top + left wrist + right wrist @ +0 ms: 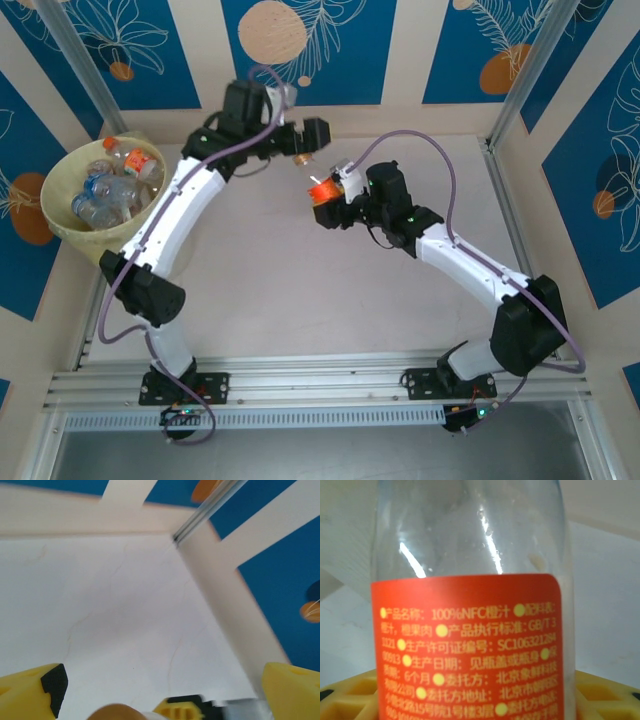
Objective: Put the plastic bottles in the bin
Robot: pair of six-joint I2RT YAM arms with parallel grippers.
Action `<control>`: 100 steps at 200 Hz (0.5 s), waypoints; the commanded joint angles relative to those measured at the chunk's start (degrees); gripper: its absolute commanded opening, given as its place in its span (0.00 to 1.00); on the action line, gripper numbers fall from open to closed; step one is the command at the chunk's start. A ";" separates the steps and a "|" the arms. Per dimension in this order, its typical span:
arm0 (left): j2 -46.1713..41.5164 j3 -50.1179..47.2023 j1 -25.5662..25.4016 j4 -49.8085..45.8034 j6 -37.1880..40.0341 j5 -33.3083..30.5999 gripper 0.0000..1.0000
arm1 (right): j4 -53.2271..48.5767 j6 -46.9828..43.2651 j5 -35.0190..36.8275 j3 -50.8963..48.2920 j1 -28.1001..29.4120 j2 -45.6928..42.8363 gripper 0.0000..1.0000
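Note:
A clear plastic bottle (470, 645) with a red-orange label printed in yellow stands upright between the yellow fingers (605, 695) of my right gripper (328, 190), which is shut on it above the table's middle back. The bottle (322, 188) glows orange in the top view. My left gripper (303, 150) hovers just behind it, open wide, with nothing between its yellow fingers (35, 692). The bottle's orange cap (117, 712) and part of the right gripper show at the bottom edge of the left wrist view. The pale-yellow bin (60, 170) at the far left holds several bottles (110, 190).
A raised pale wooden border (505, 210) runs round the white table (290, 290), with metal posts (525, 75) at the back corners. The left arm (185, 200) stretches from its base past the bin's right side. Purple cables (440, 150) loop over both arms.

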 commanded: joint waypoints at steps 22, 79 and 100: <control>-8.65 -14.49 -1.66 10.13 0.27 -0.47 0.95 | 5.24 2.37 1.06 0.55 3.34 -1.51 0.50; -15.39 -23.84 -1.02 17.05 -0.16 0.64 0.57 | 8.14 3.62 -1.07 2.46 5.06 1.04 0.52; -16.98 -26.02 -0.41 17.09 -0.65 0.28 0.47 | 9.22 4.98 -2.77 3.30 5.25 1.93 0.53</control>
